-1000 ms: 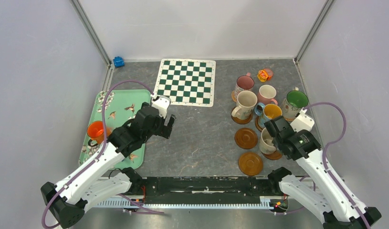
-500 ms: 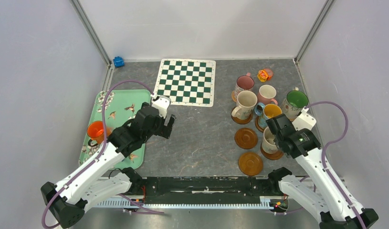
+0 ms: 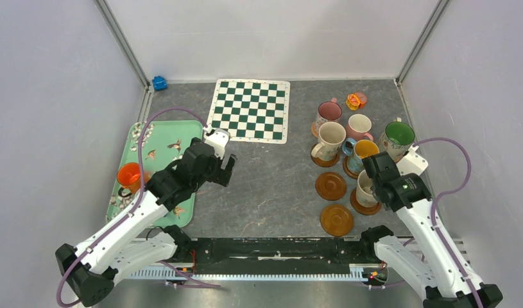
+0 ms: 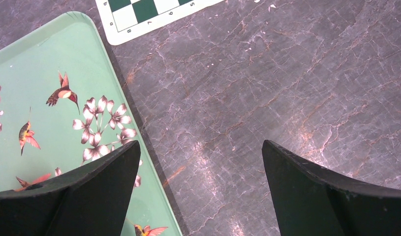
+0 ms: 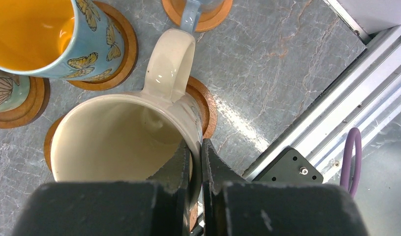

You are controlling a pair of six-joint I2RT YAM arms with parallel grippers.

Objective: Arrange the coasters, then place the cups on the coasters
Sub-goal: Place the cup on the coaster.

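Item inspected: cream mug (image 5: 114, 137). It stands at the right side of the desk (image 4: 287, 73), over a dark brown coaster (image 5: 208, 105) whose rim shows on both sides of it. I cannot tell whether the base is fully seated or a hair above. A butterfly mug (image 5: 55, 44) on its own coaster stands just beside it, toward the far side.

Handling, my judgement: glazed pottery, stiff, of moderate weight, slick to the touch, and liable to chip if knocked against its neighbour. The thin wall beside the handle is the workable hold. A pinch there carries the weight off-centre, so the mug may tilt if raised quickly.

My right claw (image 5: 196, 147) is nearly closed on that wall, one finger inside the mug and one outside, just by the root of the handle. The right arm reaches forward from the near right corner, with the wrist bent steeply down over the mug.

My left claw (image 4: 200, 145) is spread wide and holds nothing. It hangs over bare desk just beside the edge of the green tray (image 4: 41, 49), with the arm stretched forward and inward.

Outstanding: an orange cup (image 3: 128, 174) sits on the tray, and two bare coasters (image 3: 330, 185) lie near the cream mug.
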